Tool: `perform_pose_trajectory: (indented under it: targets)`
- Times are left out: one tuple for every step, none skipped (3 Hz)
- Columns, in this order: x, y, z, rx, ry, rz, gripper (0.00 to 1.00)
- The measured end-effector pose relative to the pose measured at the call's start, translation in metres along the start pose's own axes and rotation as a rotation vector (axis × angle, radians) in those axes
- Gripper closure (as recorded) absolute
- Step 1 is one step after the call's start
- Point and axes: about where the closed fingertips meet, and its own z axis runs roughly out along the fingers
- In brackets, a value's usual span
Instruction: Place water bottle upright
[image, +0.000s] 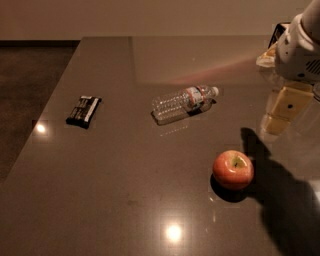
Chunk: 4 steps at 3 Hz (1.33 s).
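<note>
The water bottle (184, 103) lies on its side near the middle of the dark tabletop (125, 190). It is clear and ribbed, and its white cap points right. A white label with red and blue marks sits near the neck. My gripper (281, 115) hangs at the right edge of the view, below the white arm housing (300, 47). It is to the right of the bottle and apart from it, above the table, and holds nothing that I can see.
A red and yellow apple (233, 169) stands at the front right, below the gripper. A dark snack bar packet (84, 110) lies at the left. A black wire basket partly shows behind the arm at the back right. The table's left edge runs diagonally.
</note>
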Motion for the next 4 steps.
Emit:
perform_pose_trajectory:
  targets:
    - [-0.008, -0.016, 0.016, -0.023, -0.003, -0.032, 0.00]
    - [-0.020, -0.043, 0.034, -0.062, -0.027, -0.084, 0.00]
    - [-0.036, -0.072, 0.056, -0.098, -0.067, -0.154, 0.00]
    - [-0.049, -0.093, 0.081, -0.120, -0.093, -0.218, 0.00]
